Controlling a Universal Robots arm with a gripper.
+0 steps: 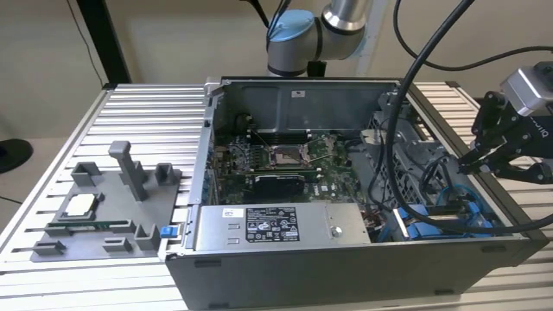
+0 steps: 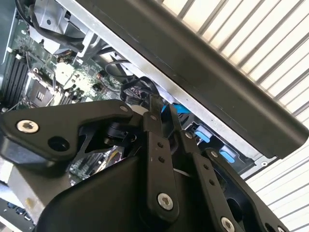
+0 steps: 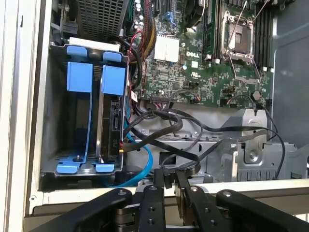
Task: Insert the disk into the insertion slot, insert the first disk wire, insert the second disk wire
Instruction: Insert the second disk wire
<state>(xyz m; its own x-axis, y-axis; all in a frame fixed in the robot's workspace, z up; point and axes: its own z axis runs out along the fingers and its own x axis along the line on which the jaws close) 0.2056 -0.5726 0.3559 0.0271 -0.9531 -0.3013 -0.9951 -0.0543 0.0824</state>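
Pinching the plug of a black wire (image 3: 190, 166), the gripper (image 3: 170, 176) has its fingers almost together at the edge of the computer case (image 1: 346, 272). The disk (image 3: 110, 128) stands seated in its slot, at the exterior view's near right. That view adds the white label (image 1: 270, 223) on a power box, its print unreadable.

Disk (image 3: 112, 129) largely behind blue frame (image 3: 114, 79).

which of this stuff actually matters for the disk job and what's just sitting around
For the job: disk in its blue frame, drive cage, black wires, blue wire, hand by the wires.
Just lying about: grey parts tray, power-supply box, motherboard.
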